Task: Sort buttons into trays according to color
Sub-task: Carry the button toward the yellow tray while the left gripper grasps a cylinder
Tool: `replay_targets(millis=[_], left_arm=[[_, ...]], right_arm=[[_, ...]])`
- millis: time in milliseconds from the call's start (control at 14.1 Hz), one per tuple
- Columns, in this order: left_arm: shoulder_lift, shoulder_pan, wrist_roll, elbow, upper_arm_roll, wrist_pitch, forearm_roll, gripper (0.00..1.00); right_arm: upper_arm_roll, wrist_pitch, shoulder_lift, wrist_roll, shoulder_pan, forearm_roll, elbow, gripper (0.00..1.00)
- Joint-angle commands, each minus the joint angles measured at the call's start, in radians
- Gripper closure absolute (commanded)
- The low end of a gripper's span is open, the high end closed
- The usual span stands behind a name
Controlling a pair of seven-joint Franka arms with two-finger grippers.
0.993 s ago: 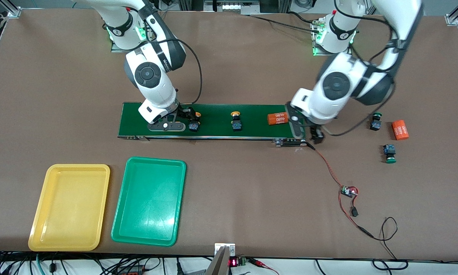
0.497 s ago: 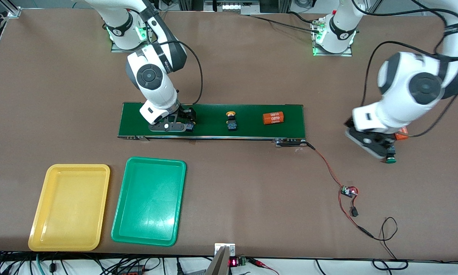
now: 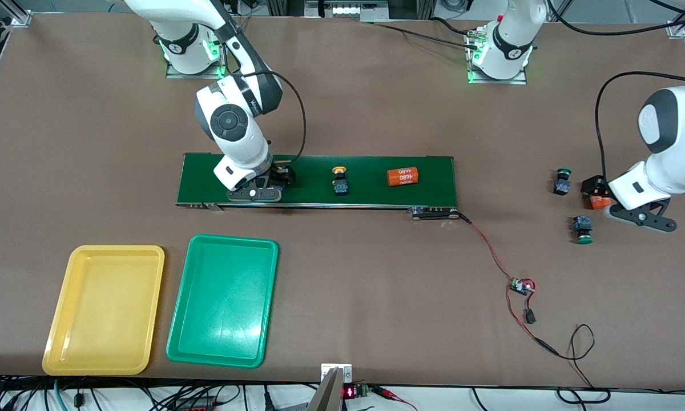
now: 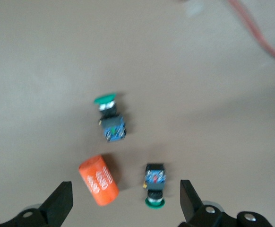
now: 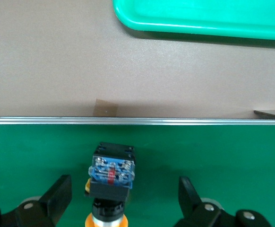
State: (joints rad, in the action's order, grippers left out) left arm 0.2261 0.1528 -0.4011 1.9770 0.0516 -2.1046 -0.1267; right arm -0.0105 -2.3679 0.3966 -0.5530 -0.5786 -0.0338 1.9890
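My right gripper (image 3: 279,178) (image 5: 123,201) is open, low over the belt. A yellow-capped button (image 5: 110,175) lies between its fingers, untouched. A second yellow-capped button (image 3: 339,181) lies further along the belt. Two green-capped buttons (image 3: 560,182) (image 3: 582,228) lie on the table at the left arm's end. My left gripper (image 3: 591,187) (image 4: 123,208) hangs open above them, over the gap between one green-capped button (image 4: 155,184) and an orange cylinder (image 4: 98,179). The yellow tray (image 3: 117,248) and the green tray (image 3: 234,240) (image 5: 199,19) stand side by side, nearer the front camera than the belt.
The dark-green conveyor belt (image 3: 371,165) also carries an orange cylinder (image 3: 403,176). A red wire (image 3: 491,251) runs from the belt's end to a small circuit board (image 3: 522,285) and loose cables.
The left arm swung from the belt's end out over the green-capped buttons. The loose button and cylinder on the belt shifted toward the right arm's end. The right gripper now straddles the yellow-capped button.
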Motion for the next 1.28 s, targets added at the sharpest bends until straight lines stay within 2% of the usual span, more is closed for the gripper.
replay_targets(millis=[0, 71, 142, 213, 284, 426, 568, 709, 780, 851, 993, 1064, 1135, 1206], left_arm=[[0.025, 0.004, 0.013, 0.058, 0.077, -0.015, 0.024, 0.0], [0.041, 0.004, 0.019, 0.081, 0.102, -0.066, 0.03, 0.0], [0.059, 0.007, 0.019, 0.109, 0.125, -0.148, 0.03, 0.0], [0.077, 0.01, 0.019, 0.138, 0.14, -0.217, 0.03, 0.0], [0.093, 0.008, 0.019, 0.149, 0.146, -0.256, 0.032, 0.0], [0.14, 0.017, 0.022, 0.146, 0.148, -0.313, 0.036, 0.0], [0.192, 0.028, 0.022, 0.146, 0.148, -0.351, 0.038, 0.0], [0.213, 0.036, 0.022, 0.146, 0.154, -0.353, 0.038, 0.0], [0.223, 0.042, 0.022, 0.146, 0.154, -0.353, 0.038, 0.01], [0.24, 0.045, 0.022, 0.138, 0.154, -0.354, 0.039, 0.15], [0.249, 0.047, 0.022, 0.137, 0.154, -0.367, 0.062, 0.56], [0.248, 0.045, 0.018, 0.137, 0.154, -0.361, 0.067, 0.74], [0.245, 0.045, 0.016, 0.137, 0.154, -0.358, 0.067, 0.83], [0.236, 0.044, 0.01, 0.135, 0.154, -0.347, 0.067, 0.87]], right_arm=[[-0.003, -0.033, 0.033, -0.015, -0.009, -0.011, -0.018, 0.01], [-0.003, -0.04, 0.034, -0.008, -0.009, -0.011, -0.018, 0.14], [-0.005, -0.042, 0.034, 0.001, -0.009, -0.006, -0.018, 0.34], [-0.005, -0.042, 0.034, 0.001, -0.009, -0.002, -0.018, 0.59], [-0.005, -0.042, 0.034, 0.001, -0.009, 0.0, -0.018, 0.73], [-0.005, -0.041, 0.034, -0.001, -0.009, 0.0, -0.018, 0.94], [-0.037, -0.027, 0.021, 0.015, -0.009, 0.002, -0.038, 1.0], [-0.083, 0.114, -0.008, 0.074, -0.012, -0.001, -0.117, 1.0], [-0.126, 0.209, -0.015, 0.134, -0.012, 0.0, -0.178, 1.0], [-0.165, 0.278, -0.018, 0.192, -0.009, 0.0, -0.235, 1.0], [-0.251, 0.352, -0.015, 0.373, 0.015, -0.011, -0.324, 1.0], [-0.272, 0.352, -0.015, 0.46, 0.051, -0.012, -0.335, 1.0], [-0.267, 0.351, -0.013, 0.535, 0.127, -0.015, -0.337, 1.0], [-0.244, 0.349, -0.009, 0.592, 0.204, -0.031, -0.345, 0.99]])
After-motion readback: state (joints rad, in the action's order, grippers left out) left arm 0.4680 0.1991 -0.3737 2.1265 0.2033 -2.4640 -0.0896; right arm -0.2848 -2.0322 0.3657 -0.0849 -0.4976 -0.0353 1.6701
